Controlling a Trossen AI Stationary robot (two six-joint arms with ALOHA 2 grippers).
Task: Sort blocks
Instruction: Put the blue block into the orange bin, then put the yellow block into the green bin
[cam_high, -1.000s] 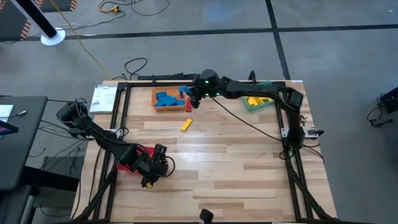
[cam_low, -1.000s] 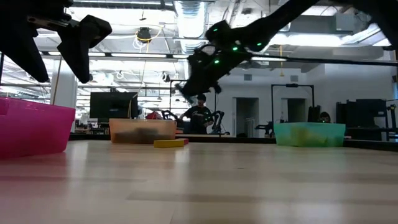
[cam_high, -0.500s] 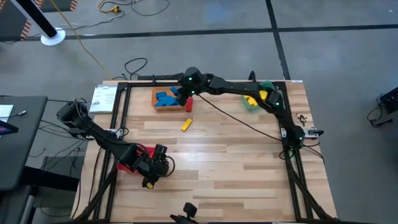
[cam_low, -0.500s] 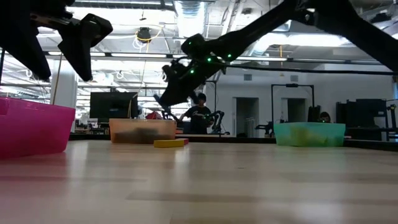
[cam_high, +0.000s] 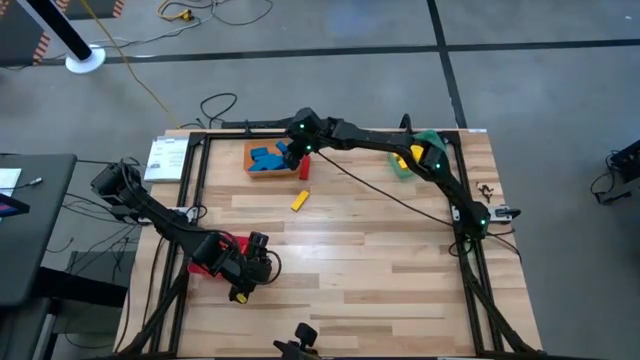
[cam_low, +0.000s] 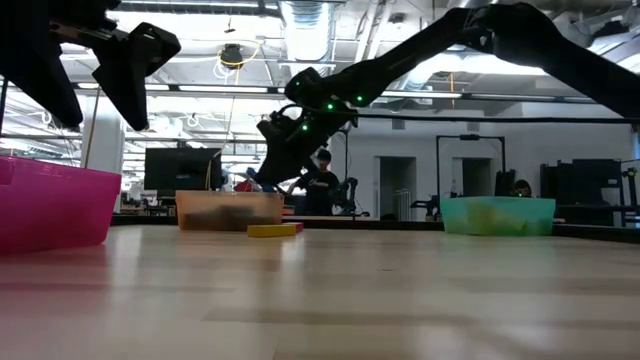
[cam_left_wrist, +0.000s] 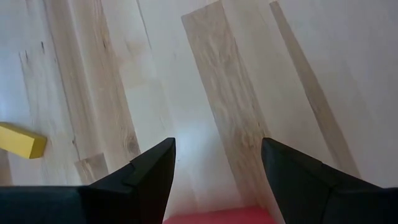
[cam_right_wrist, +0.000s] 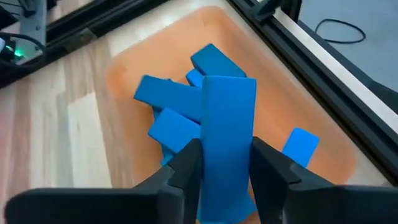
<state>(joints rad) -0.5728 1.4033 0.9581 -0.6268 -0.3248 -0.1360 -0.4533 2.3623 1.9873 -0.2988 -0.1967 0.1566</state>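
My right gripper (cam_high: 292, 152) hangs over the orange bin (cam_high: 262, 170) at the table's far side, shut on a blue block (cam_right_wrist: 229, 124). Several blue blocks (cam_right_wrist: 171, 99) lie in that bin. A red block (cam_high: 303, 170) and a yellow block (cam_high: 299, 201) lie flat on the table just right of and nearer than the bin. My left gripper (cam_left_wrist: 217, 146) is open above bare table beside the pink bin (cam_high: 212, 252) near the left front; a yellow block (cam_left_wrist: 18, 140) lies close to it. My right gripper pinches the blue block between its two fingers (cam_right_wrist: 186, 165), which press on the block's long sides (cam_right_wrist: 208, 149). The block runs along the fingers and sticks out past their tips. It is lifted clear above the orange bin's blue blocks.
A green bin (cam_high: 415, 162) with yellow blocks stands at the far right of the table. A black frame (cam_high: 196, 180) runs along the table's edges. The table's middle and near right (cam_high: 380, 270) are bare wood. People and desks show in the room beyond.
My right gripper has swung toward the table's left edge, from beside the red block to above the orange bin, and has come down somewhat, carrying the blue block with it. My left arm has kept still.
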